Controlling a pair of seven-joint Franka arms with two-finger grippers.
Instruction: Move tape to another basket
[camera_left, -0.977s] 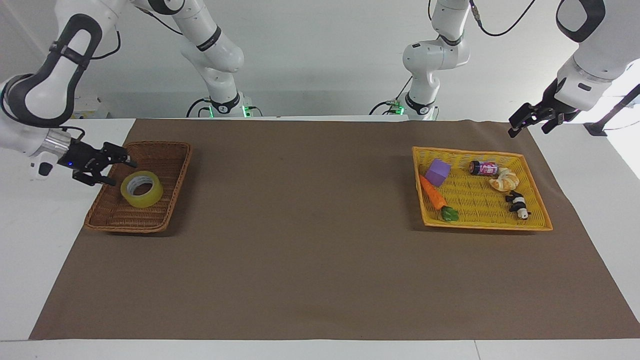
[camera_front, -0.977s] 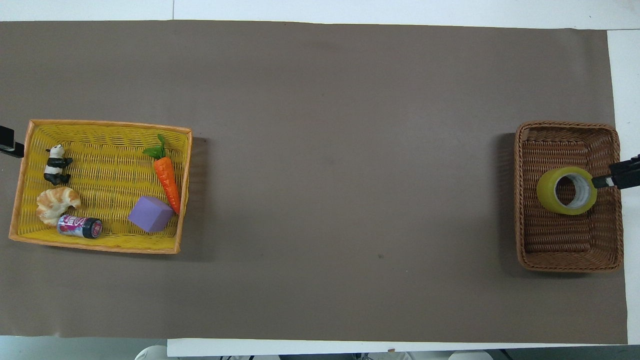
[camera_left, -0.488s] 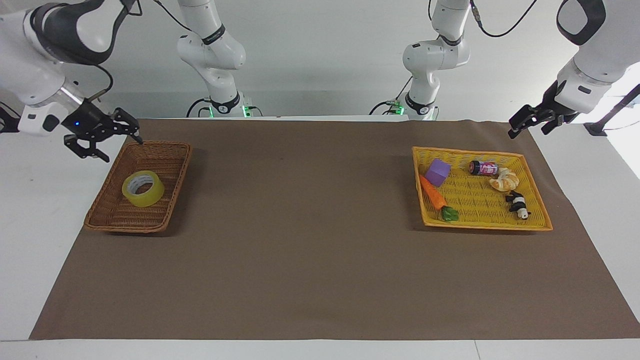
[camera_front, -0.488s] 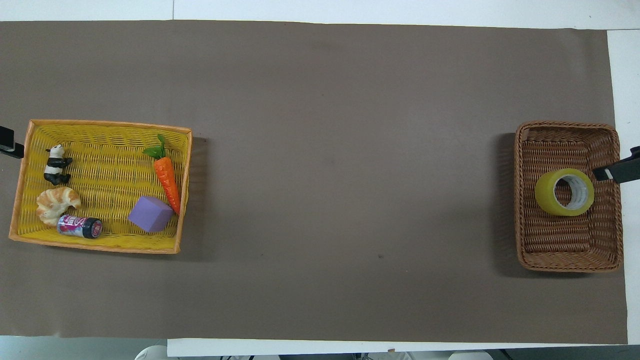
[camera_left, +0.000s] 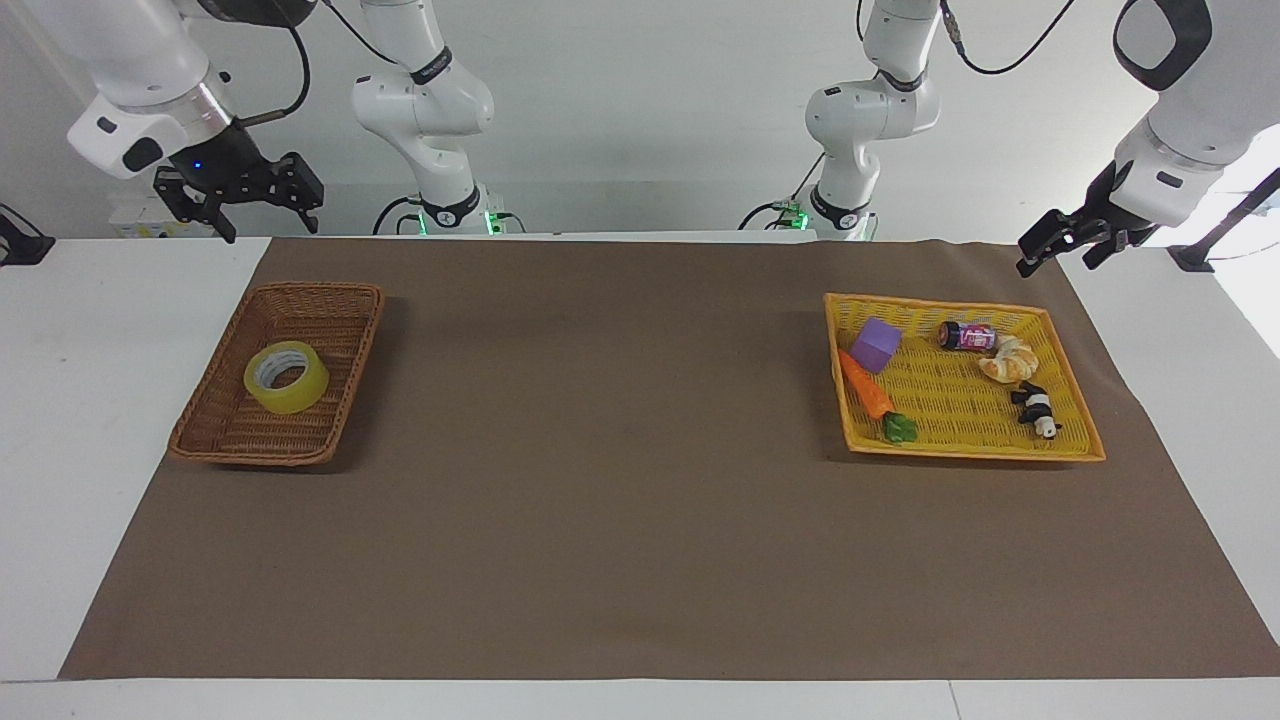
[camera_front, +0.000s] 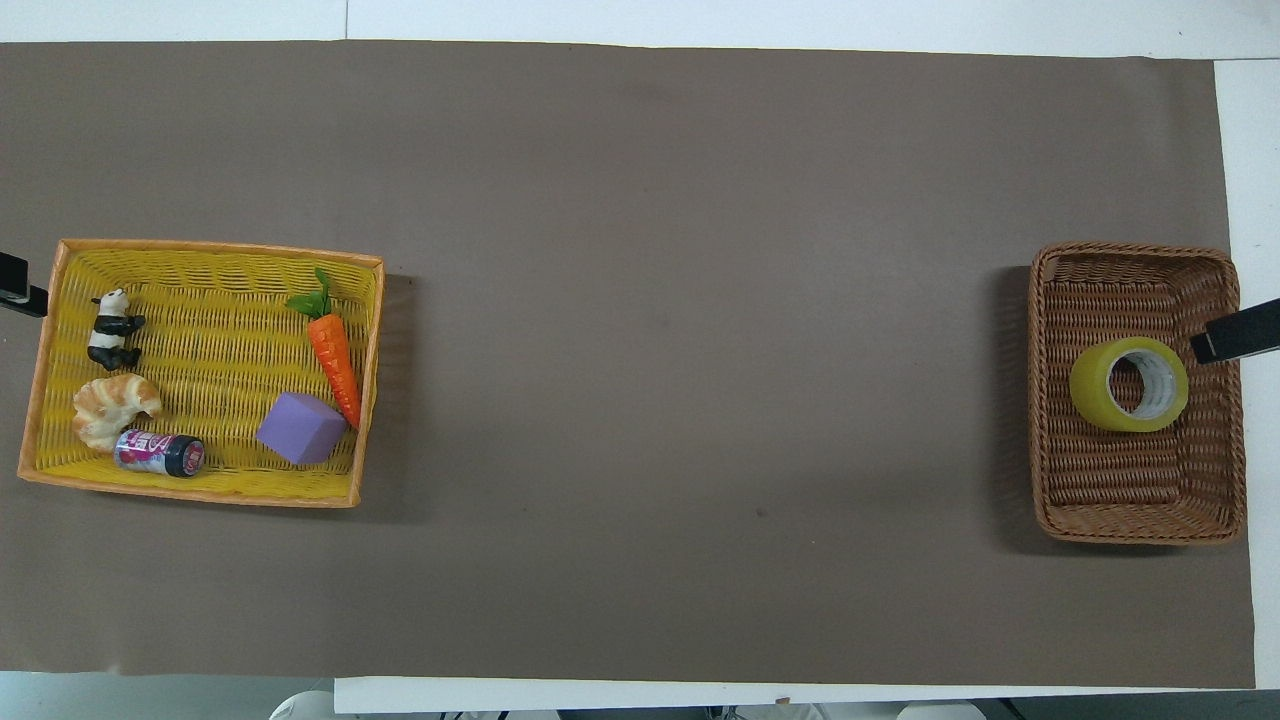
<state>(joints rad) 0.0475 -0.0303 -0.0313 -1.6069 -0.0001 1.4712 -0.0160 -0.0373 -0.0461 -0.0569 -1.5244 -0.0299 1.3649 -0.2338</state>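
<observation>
The tape (camera_left: 286, 377), a yellow roll with a pale core, lies flat in the brown wicker basket (camera_left: 330, 296) at the right arm's end of the table. The overhead view shows the tape (camera_front: 1129, 384) resting mid-basket (camera_front: 1135, 250), with nothing touching it. My right gripper (camera_left: 270, 226) hangs open and empty, raised well above the basket; from above, only one of its fingertips (camera_front: 1235, 332) shows, over the basket's outer rim. My left gripper (camera_left: 1052, 262) waits open and empty over the mat's corner beside the yellow tray.
The shallow yellow tray (camera_left: 1070, 452) at the left arm's end holds a purple block (camera_left: 876, 345), a carrot (camera_left: 866, 386), a can (camera_left: 967, 336), a croissant (camera_left: 1010, 362) and a toy panda (camera_left: 1036, 409). A brown mat (camera_left: 620, 520) covers the table between tray and basket.
My right gripper has risen from beside the tape and drawn back above the basket, still open. The tape stays in the wicker basket. The left arm has not moved.
</observation>
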